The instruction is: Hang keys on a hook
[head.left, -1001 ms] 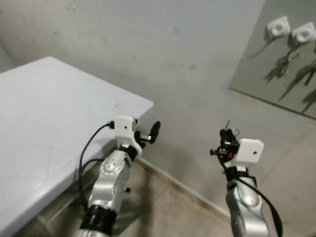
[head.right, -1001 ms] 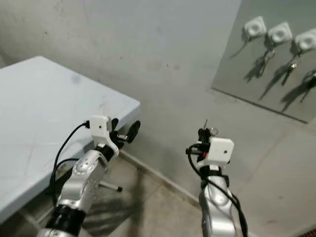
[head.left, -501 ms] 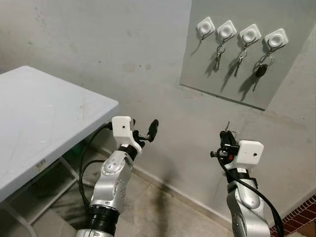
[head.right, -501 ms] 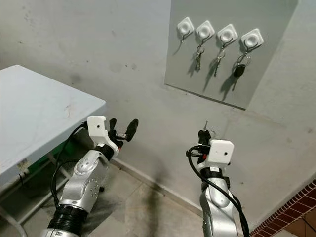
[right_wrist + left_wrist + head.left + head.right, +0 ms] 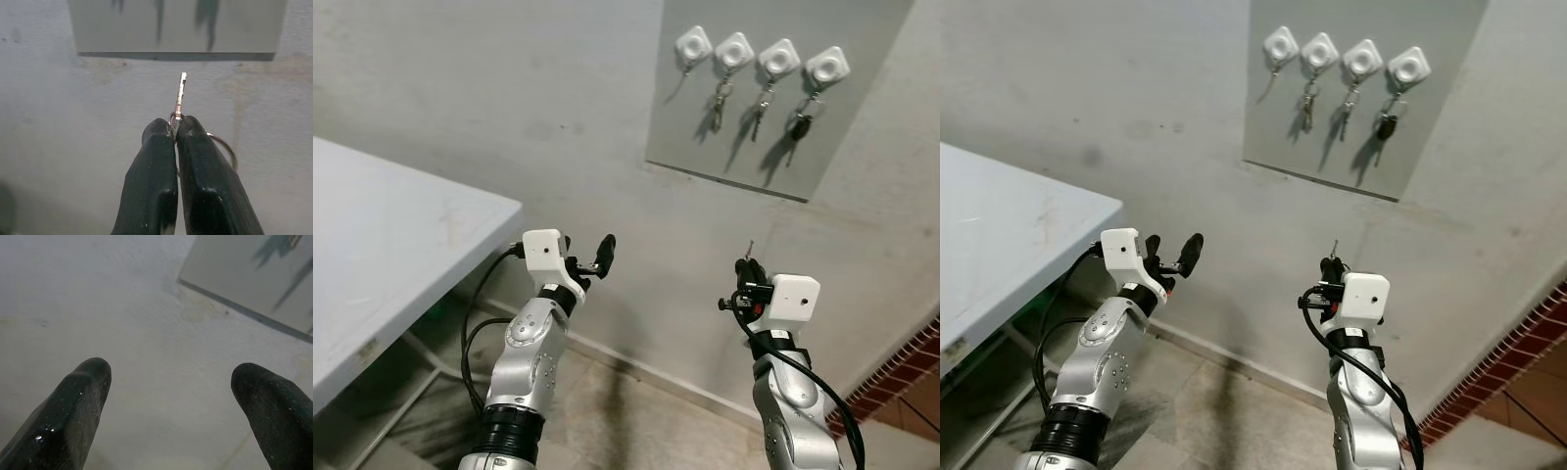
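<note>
A grey board (image 5: 862,127) on the wall carries a row of white hooks. The leftmost hook (image 5: 693,42) is bare; key bunches (image 5: 719,98) hang from the other three. My right gripper (image 5: 744,282) is held up low before the wall, below the board and well short of it. It is shut on a silver key (image 5: 180,93) whose blade sticks up past the fingertips (image 5: 159,129), with its ring (image 5: 226,148) beside them. My left gripper (image 5: 591,257) is raised at the left, open with nothing between its fingers (image 5: 90,382).
A white table (image 5: 391,235) juts in from the left, with its legs and a tiled floor (image 5: 636,421) below. Red brick (image 5: 901,377) shows low at the right. Bare grey wall lies between the grippers and the board.
The camera has swung right: the table slid off to the left and the hook board came to upper centre. Both arms keep their pose, and the key stays in the right gripper.
</note>
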Controlling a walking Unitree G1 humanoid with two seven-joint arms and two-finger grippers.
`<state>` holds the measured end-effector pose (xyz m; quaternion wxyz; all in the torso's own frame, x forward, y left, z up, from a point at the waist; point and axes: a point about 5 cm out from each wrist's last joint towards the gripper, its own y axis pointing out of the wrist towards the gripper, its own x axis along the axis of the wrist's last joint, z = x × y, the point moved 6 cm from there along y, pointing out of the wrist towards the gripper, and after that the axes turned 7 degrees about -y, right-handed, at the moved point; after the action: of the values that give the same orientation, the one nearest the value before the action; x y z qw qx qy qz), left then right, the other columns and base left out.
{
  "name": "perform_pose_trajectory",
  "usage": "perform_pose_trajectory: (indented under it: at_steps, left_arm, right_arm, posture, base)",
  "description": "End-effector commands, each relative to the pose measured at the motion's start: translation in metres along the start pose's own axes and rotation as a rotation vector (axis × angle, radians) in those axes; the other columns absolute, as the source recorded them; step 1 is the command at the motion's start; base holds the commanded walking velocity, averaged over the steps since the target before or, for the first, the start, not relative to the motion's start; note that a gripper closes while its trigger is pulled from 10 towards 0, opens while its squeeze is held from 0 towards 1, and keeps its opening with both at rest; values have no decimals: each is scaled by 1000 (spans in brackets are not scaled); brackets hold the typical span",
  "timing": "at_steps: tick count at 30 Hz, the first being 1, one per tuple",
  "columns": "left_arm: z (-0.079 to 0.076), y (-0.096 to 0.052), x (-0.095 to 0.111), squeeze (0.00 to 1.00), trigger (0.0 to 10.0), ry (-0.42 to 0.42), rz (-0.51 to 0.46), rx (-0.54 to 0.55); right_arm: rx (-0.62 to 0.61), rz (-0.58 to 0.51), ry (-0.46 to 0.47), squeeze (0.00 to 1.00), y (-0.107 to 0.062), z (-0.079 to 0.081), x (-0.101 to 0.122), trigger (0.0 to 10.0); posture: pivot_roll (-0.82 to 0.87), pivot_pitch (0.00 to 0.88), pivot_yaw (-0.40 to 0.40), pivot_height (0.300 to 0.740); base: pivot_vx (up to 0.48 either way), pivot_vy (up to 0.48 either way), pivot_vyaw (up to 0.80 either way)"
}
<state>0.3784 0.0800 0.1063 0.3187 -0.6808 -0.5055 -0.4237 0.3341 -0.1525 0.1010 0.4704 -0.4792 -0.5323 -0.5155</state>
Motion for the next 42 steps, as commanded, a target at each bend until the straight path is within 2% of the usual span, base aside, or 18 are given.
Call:
perform_pose_trajectory:
  at_steps: [1, 8, 12, 31, 33, 42]
  left_arm:
    - [-1, 4, 1, 0, 10000, 16, 13, 4]
    - [-1, 4, -1, 0, 10000, 8, 24, 3]
    - [0, 4, -3, 0, 10000, 9, 33, 5]
    - [2, 2, -6, 0, 10000, 2, 61, 23]
    - [2, 2, -6, 0, 10000, 10, 58, 23]
    - [2, 3, -5, 0, 10000, 5, 59, 26]
  right_arm:
    - [-2, 1, -2, 0, 5, -1, 2, 10000]
    - [3, 3, 0, 0, 6, 1, 1, 10000]
    - [6, 4, 3, 0, 5, 3, 1, 10000]
    - [0, 18, 1, 0, 1, 5, -3, 10000]
    - [-21, -8, 7, 0, 0, 1, 1, 10000]
    - [-7, -3, -10, 0, 1, 2, 0, 10000]
  posture:
    - [-38, 0, -20, 740]
    - [-35, 0, -19, 740]
    - [-35, 0, -17, 740]
    - [-34, 0, -12, 740]
    - [-33, 0, -12, 740]
    - [-33, 0, -15, 740]
  base:
    - [0, 0, -738]
    - [0, 0, -738]
    - [0, 448, -738]
    - [0, 0, -730]
    - [0, 0, -228]
    - [0, 0, 0]
